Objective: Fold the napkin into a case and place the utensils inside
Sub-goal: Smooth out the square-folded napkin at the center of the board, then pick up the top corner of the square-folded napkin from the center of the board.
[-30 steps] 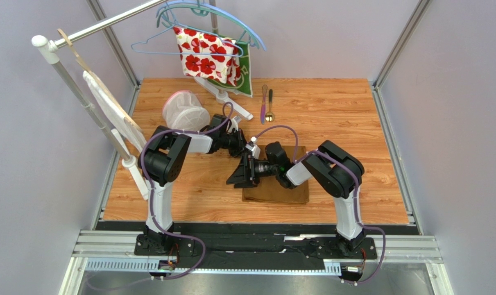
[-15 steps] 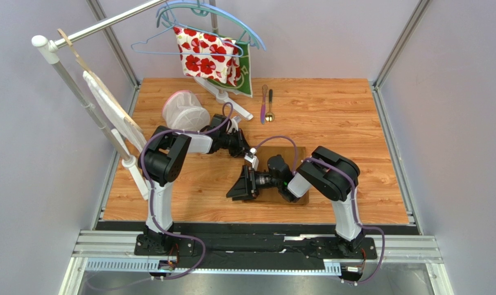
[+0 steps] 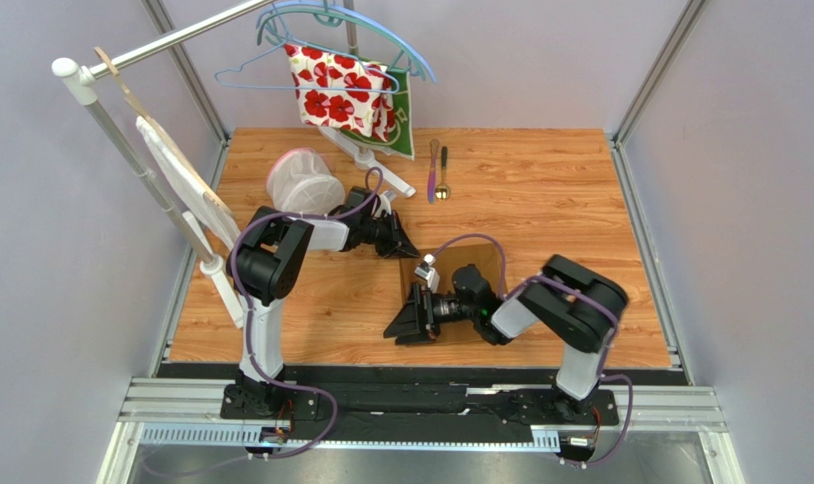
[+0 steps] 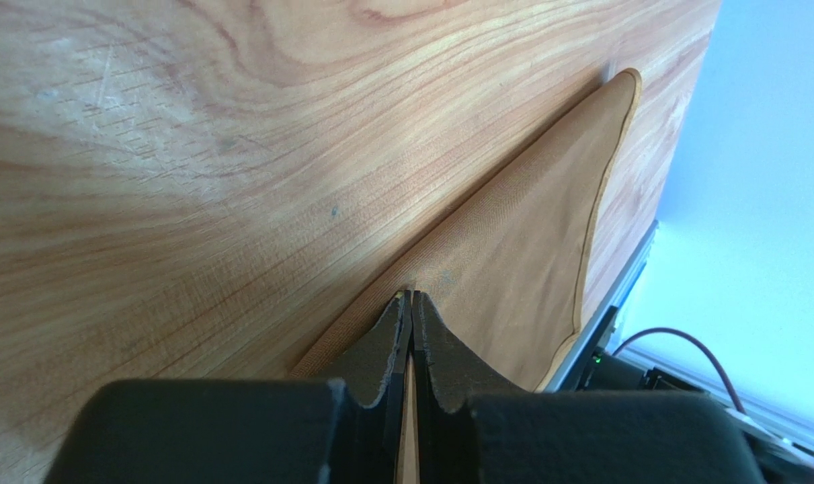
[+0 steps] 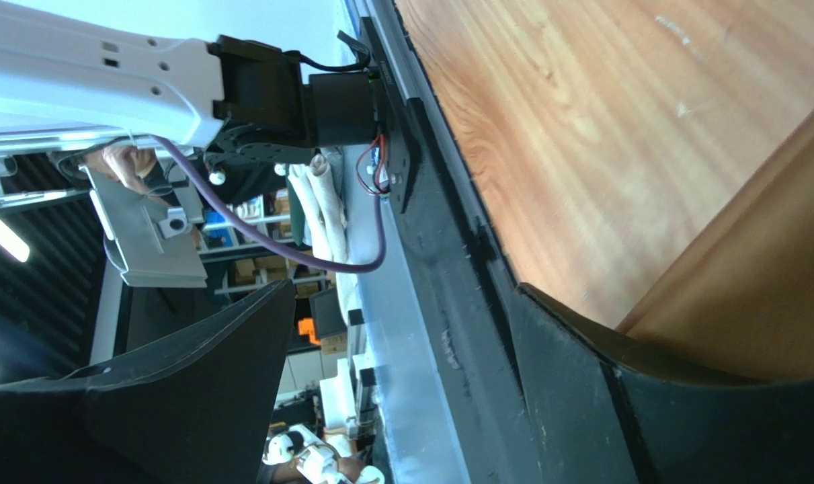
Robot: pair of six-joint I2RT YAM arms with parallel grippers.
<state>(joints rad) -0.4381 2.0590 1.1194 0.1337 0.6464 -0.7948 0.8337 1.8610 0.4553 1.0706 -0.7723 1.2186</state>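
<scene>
The left gripper (image 4: pixel 411 303) is clenched. Its two fingers are pressed flat together, tips down at the far-left corner of the napkin (image 4: pixel 527 242). A thin tan sliver shows between them, but I cannot tell whether any cloth is actually nipped there. The right gripper (image 3: pixel 406 321) is released, jaws spread wide, at the napkin's near-left corner. In its wrist view one finger sits right at the cloth's edge and nothing lies between the two. That is the change: over the last second the right gripper has slid along the napkin's left edge, from about its middle to the near corner. Its elbow has swung out past the napkin's right side, while the left gripper has stayed in place at the far corner. The cloth does not look to have been lifted. I read this as setting up a fold, since with a gripper at each left corner that edge could be carried over toward the right. The right jaws have yet to close, though, and nothing pouch-like exists so far. The purple-pink knife (image 3: pixel 432 169) and the gold-bowled spoon (image 3: pixel 442 177) lie side by side well beyond the napkin's far edge, so the task looks early. No brand, label or writing is readable. The flowered cloth (image 3: pixel 335 91) hanging beyond the napkin's far-left shows only pattern, and the background clutter in the right wrist view is too small to read.
</scene>
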